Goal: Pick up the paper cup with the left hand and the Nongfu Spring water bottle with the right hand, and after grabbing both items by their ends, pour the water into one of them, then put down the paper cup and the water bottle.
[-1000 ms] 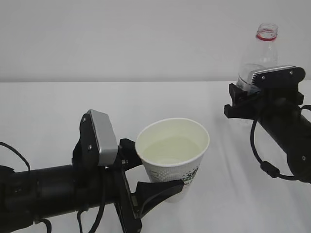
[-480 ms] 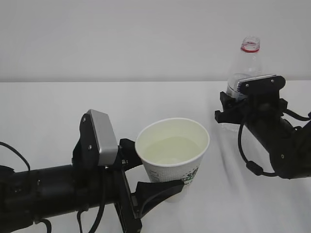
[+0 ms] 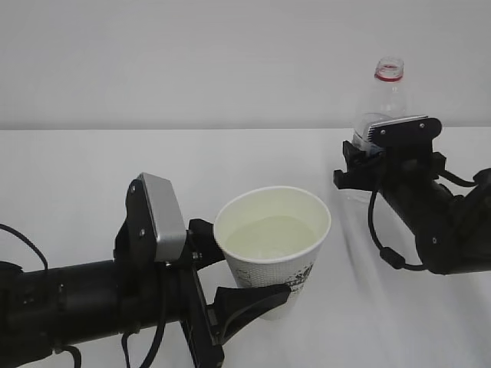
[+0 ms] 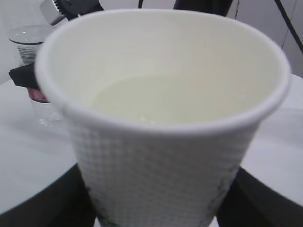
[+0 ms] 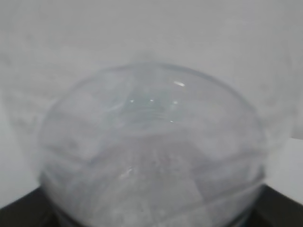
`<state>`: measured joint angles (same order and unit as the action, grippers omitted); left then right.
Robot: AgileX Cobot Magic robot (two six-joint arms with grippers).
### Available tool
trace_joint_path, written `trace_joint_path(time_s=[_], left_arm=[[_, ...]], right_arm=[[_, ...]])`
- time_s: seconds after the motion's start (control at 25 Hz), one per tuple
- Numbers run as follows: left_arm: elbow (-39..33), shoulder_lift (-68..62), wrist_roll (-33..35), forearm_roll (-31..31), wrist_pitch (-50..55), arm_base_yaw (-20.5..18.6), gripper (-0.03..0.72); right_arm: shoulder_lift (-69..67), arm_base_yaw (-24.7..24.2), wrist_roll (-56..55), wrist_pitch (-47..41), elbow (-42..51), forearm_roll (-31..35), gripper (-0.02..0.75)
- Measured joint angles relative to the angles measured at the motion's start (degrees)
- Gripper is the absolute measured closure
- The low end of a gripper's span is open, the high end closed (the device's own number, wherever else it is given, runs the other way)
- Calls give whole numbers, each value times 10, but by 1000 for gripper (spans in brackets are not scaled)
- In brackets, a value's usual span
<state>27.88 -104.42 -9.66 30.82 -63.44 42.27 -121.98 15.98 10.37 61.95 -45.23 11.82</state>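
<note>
The cup (image 3: 272,249) is white paper, tapered, with a rolled rim, a fine dimpled wall and a green print low on its side. It is held upright at about 6 o'clock above the white table (image 3: 77,176), and the left gripper (image 3: 247,270) pinches it low down, one black finger (image 3: 249,300) in front and the other behind. Inside, the water (image 3: 271,236) lies as a flat, faintly yellowish pool roughly halfway up the cream wall; in the left wrist view (image 4: 165,99) the rim fills nearly the whole frame.

The bottle (image 3: 383,96) is clear, thin plastic with a red neck ring and an open mouth, upright at about 2 o'clock from the cup. The right gripper (image 3: 374,165) is clamped around its body; the black jaws and a silver plate hide the middle, and the lower part shows only faintly below them. The right wrist view shows a blurred, rounded clear dome (image 5: 151,151) with dark gripper edges at the bottom corners.

Cup and bottle are well apart, with bare table between them. Broad open table runs from 9 to 12 o'clock, ending at a straight edge against a plain pale wall (image 3: 192,54).
</note>
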Motion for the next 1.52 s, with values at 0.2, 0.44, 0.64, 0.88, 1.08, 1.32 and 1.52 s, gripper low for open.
trace_joint_path(time_s=[0.2,0.44,0.64,0.88,1.08,1.32,1.52], left_arm=[[0,0,0,0,0,0,196],[0,0,0,0,0,0,196],[0,0,0,0,0,0,196],[0,0,0,0,0,0,196],[0,0,0,0,0,0,196],[0,0,0,0,0,0,196],[0,0,0,0,0,0,196]], right_arm=[[-12,0,-1,0,-19,27,242],[-36,0,-1,2,-33,31,242],[-40,0,-1,11,-34,31,242],[-42,0,-2,13,-34,31,207],[-43,0,-12,28,-34,31,136],[-43,0,-38,30,-34,31,104],[-39,0,-39,33,-12,31,104]])
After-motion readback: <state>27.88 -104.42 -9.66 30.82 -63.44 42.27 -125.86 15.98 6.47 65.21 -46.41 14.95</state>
